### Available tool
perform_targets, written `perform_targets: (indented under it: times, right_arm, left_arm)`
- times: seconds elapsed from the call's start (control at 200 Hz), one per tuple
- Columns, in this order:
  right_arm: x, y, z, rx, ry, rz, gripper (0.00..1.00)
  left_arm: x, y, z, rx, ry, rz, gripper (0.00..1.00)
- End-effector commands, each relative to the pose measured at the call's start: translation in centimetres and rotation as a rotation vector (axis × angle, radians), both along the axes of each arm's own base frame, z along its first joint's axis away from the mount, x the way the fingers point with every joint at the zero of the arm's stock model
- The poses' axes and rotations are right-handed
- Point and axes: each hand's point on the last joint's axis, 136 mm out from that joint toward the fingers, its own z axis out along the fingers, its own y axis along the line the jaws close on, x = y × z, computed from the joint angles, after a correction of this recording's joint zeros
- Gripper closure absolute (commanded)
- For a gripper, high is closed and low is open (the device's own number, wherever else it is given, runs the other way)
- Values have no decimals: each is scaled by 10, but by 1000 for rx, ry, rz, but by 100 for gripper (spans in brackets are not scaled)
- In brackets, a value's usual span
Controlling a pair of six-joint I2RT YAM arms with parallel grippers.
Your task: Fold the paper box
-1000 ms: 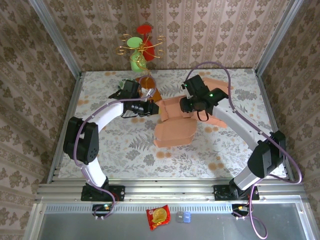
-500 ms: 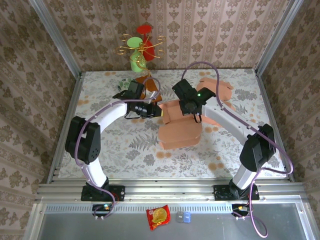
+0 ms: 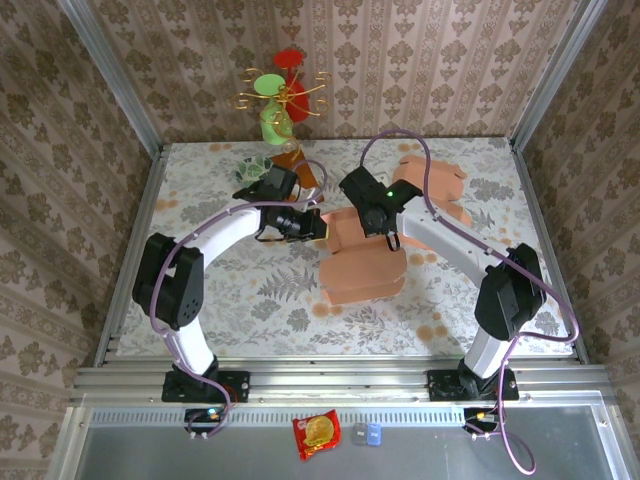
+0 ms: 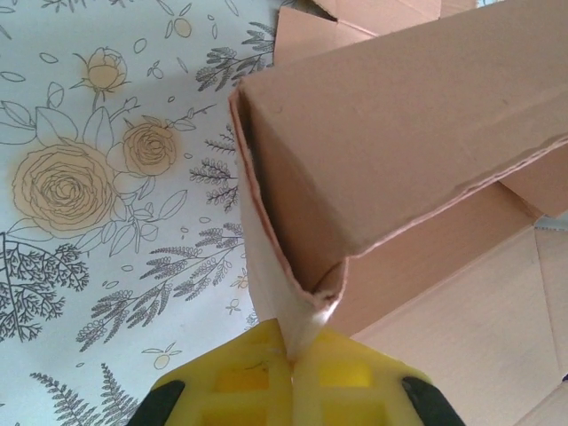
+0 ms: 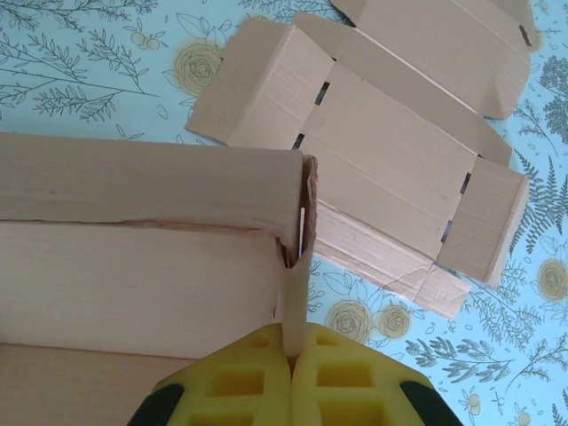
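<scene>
Box [image 3: 362, 268] sits mid-table with its half-raised wall [image 4: 399, 115] running left-right between the arms, and both are equally on it. The left gripper [image 4: 291, 355] is pinched tight on the thin flap [image 4: 266, 266] at the wall's left corner and the right gripper [image 5: 291, 348] on the flap at the opposite corner, so I'd guess the next fold turns about that long axis. From the top the pinch points hide under the wrists, while the wrist cams show card nipped between yellow pads [image 5: 240, 382], plus flat blanks [image 5: 390, 169] lying past the right corner.
</scene>
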Motion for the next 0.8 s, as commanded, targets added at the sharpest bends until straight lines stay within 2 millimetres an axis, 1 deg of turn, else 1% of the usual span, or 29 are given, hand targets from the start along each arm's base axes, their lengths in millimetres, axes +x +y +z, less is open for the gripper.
perform_targets:
  times: [0.0,0.075,0.215,0.475,0.515,0.6,0.685,0.795]
  right_arm:
    - [-1,-2,-13,-11,20,-21,88]
    - [0,-1,-18,7,28,-24,83]
    - [4,-3,-24,34,41,-28,78]
    - [8,-10,-30,22,55,-44,78]
    - [9,-11,-31,14,56,-46,81]
    - [9,-16,-33,-24,61,-72,93]
    - [8,-21,-32,-75,62,-99,100]
    - [7,-32,-29,-165,51,-164,100]
  left_arm:
    - [-1,-1,11,20,-2,16,100]
    - [-3,-2,10,25,4,13,100]
    - [-7,-1,7,42,13,4,100]
    - [-9,0,5,48,18,2,100]
    - [-9,0,6,48,17,2,100]
    - [-8,-1,6,52,16,5,100]
    - [-9,-2,5,62,18,5,100]
    - [-9,-4,5,78,18,9,100]
